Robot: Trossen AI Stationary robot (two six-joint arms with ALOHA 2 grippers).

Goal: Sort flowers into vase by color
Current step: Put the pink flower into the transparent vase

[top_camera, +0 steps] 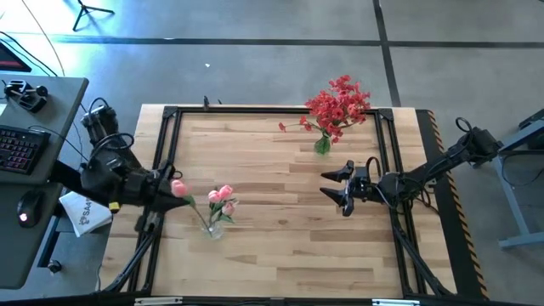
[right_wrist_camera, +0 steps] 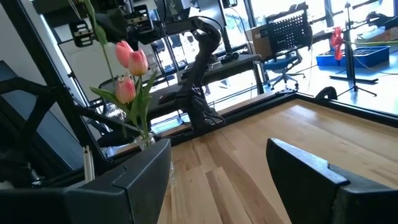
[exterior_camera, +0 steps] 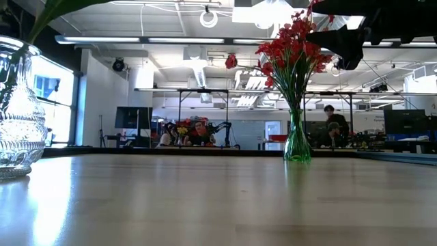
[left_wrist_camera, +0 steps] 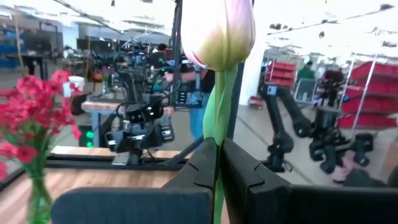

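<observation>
I have a pink tulip [left_wrist_camera: 217, 31] pinched in the left gripper [top_camera: 161, 189]: its fingers [left_wrist_camera: 199, 168] are clenched on the green stem just below the bud, which stands upright above them in the left wrist view. From above, that bud sits just beside the clear glass vase [top_camera: 215, 226], on the side toward the left arm, and the vase already holds a few pink buds [top_camera: 221, 197]. The red flowers [top_camera: 338, 105] are bunched in the green vase [top_camera: 322, 145], well apart from the clear vase, toward the far edge of the tabletop [top_camera: 272, 255].

My read on handling: the stem is thin, light and probably bendy, so the long tail below my grip will likely sway and could catch the clear vase's rim. A hold this near the bud controls the head but not the free end, so I'd guide the tip in slowly. The glass vase looks light enough to tip if nudged.

The right gripper [top_camera: 344, 189] waits between the two vases, nearer the green one, fingers spread and holding nothing.
</observation>
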